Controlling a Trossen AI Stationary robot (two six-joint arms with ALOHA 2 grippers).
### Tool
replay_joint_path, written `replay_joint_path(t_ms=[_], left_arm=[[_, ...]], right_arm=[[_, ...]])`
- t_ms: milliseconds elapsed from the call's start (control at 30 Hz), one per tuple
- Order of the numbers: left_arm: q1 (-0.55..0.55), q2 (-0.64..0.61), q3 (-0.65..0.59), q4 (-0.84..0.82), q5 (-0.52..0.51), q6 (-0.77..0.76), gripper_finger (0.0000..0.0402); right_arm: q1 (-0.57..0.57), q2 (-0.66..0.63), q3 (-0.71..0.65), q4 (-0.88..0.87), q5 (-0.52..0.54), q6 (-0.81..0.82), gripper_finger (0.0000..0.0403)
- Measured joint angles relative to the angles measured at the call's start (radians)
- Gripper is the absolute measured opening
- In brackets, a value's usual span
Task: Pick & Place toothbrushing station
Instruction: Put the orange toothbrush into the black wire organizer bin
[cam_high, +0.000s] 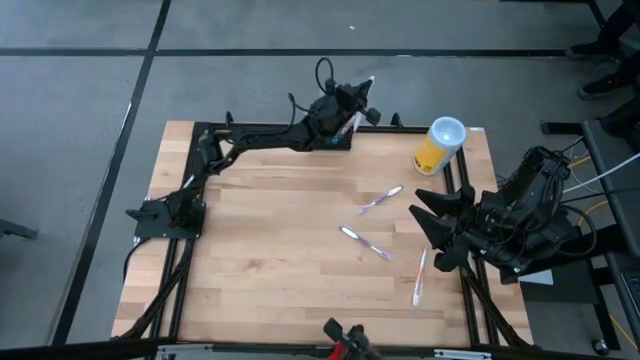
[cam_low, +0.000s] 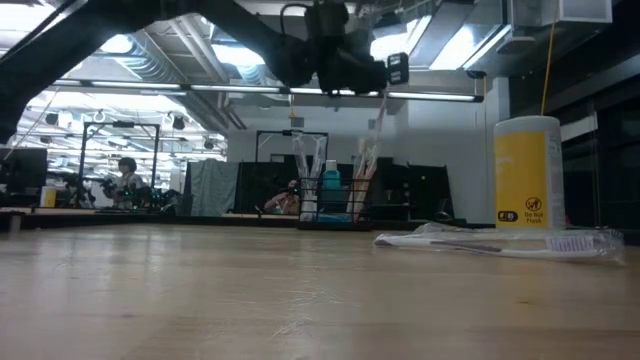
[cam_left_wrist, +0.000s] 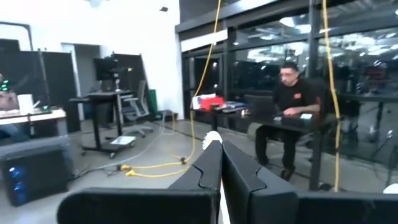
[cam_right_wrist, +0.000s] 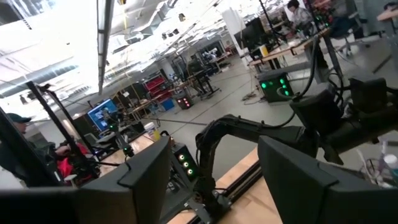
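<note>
At the table's far edge, the left gripper (cam_high: 358, 103) is hovering above the rack (cam_low: 331, 205), its fingers pinched tight on a wrapped toothbrush (cam_low: 375, 135) that is hanging nearly upright beneath it. In the low view the brush's lower end is dipping toward the rack's right-hand slots, where other brushes and a blue tube (cam_low: 331, 186) are already standing; whether the tip is touching the rack cannot be told. In the left wrist view the two dark fingers (cam_left_wrist: 208, 171) are meeting around a white brush end, facing out into the room, where a person is sitting at a desk.

The rack is sitting at the table's far side, almost straight under the left gripper and largely hidden by that arm from above. The drop looks to turn on this: the brush's long axis is running close to vertical and the slot is lying directly below, so a short lowering seems all that is needed.

The right gripper (cam_high: 440, 225) is waiting near the table's right edge, fingers spread wide and holding nothing. Three more wrapped toothbrushes are lying flat on the wood near it, so the right arm is the nearer one for those. A white wipes canister with a yellow label (cam_high: 440, 146) is standing at the far right corner.
</note>
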Motion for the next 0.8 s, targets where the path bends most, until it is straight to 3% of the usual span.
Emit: replay_joint_path(t_ms=[300, 533, 800], left_arm=[[0.009, 0.094, 0.0, 0.15, -0.13, 0.074, 0.0002], [-0.016, 0.127, 0.0, 0.276, -0.226, 0.209, 0.0002], [-0.06, 0.14, 0.0, 0.323, -0.259, 0.325, 0.0002]], right_arm=[[0.041, -0.001, 0.0, 0.014, 0.111, 0.032, 0.0242], [0.046, -0.017, 0.0, 0.015, 0.142, 0.033, 0.0242], [0.046, -0.041, 0.0, 0.015, 0.144, -0.006, 0.0242]])
